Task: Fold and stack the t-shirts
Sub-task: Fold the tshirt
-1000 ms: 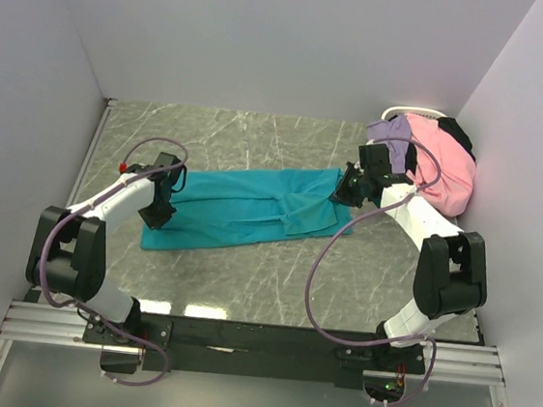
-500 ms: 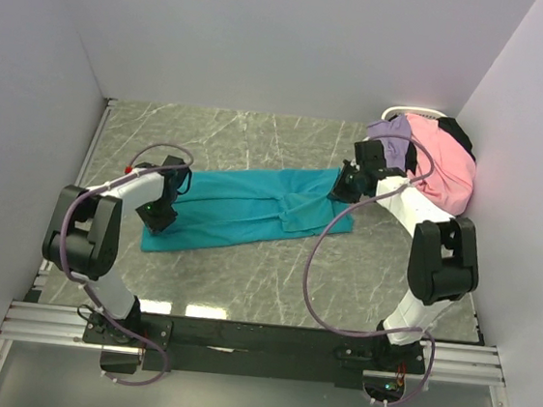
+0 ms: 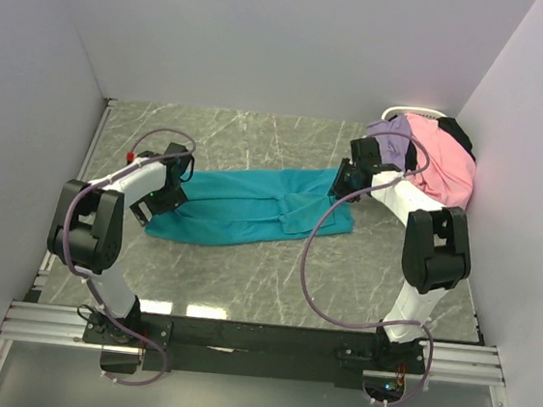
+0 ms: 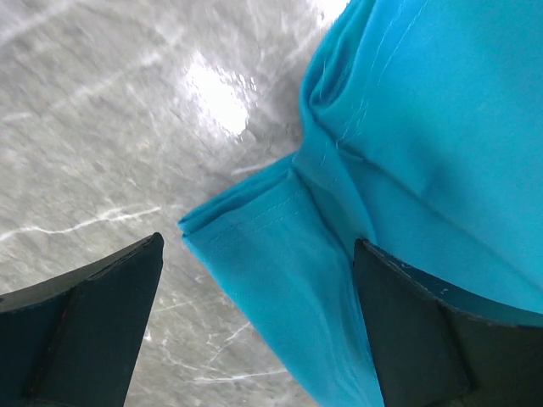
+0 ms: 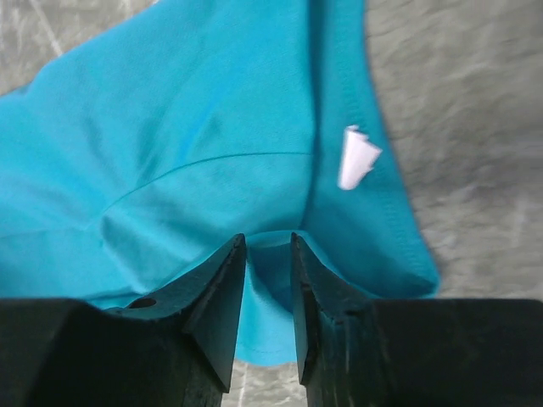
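My left pincer [image 4: 256,248]: fingers wide apart, straddling a hem corner of the teal shirt [image 3: 252,206], which lies spread mid-table. My right pincer [image 5: 268,242]: opening, empty, just over the cloth by the collar. Risk: thin bite slips, or left catches one layer; fold skews. Pink shirt [image 3: 445,168] heaped beyond.

No wording, brand, number or sign can be read in any view. The small white tag [image 5: 357,157] on the teal t-shirt [image 5: 170,144] shows no legible print, only blurred white.
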{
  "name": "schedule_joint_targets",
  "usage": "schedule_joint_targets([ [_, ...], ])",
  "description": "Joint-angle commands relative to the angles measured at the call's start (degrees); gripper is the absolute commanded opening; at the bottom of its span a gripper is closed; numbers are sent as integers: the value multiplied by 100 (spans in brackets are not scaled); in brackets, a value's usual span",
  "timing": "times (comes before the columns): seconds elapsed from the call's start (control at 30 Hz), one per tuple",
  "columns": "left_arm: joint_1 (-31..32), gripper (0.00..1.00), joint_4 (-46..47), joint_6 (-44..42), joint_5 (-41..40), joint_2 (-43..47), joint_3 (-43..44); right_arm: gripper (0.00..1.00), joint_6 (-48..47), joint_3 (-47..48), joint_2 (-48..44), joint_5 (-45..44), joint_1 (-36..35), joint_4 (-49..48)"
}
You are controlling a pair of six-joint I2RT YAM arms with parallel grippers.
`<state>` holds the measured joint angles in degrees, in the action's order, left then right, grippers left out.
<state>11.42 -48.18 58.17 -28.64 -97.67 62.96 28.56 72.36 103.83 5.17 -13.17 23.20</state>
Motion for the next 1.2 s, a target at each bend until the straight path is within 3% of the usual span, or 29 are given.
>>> schedule_joint_targets([
  [0.0,-8,100,-375,229,-501,178,287,36,-201,148,-556,-753,43,-88],
  [0.2,-8,99,-780,379,-625,599,121,40,-219,-98,-1040,-702,60,26],
  [0.53,0,99,-307,116,130,1092,-811,41,-140,-485,-1260,-236,60,36],
  [0.7,1,99,-270,282,184,1048,-1119,41,-175,-477,-1304,-139,60,88],
  [0.97,27,100,-1077,808,-263,802,-1022,41,-166,-512,-1322,63,51,88],
  [1.17,194,99,-1272,1186,-89,714,-1180,41,-193,-565,-1374,81,51,106],
])
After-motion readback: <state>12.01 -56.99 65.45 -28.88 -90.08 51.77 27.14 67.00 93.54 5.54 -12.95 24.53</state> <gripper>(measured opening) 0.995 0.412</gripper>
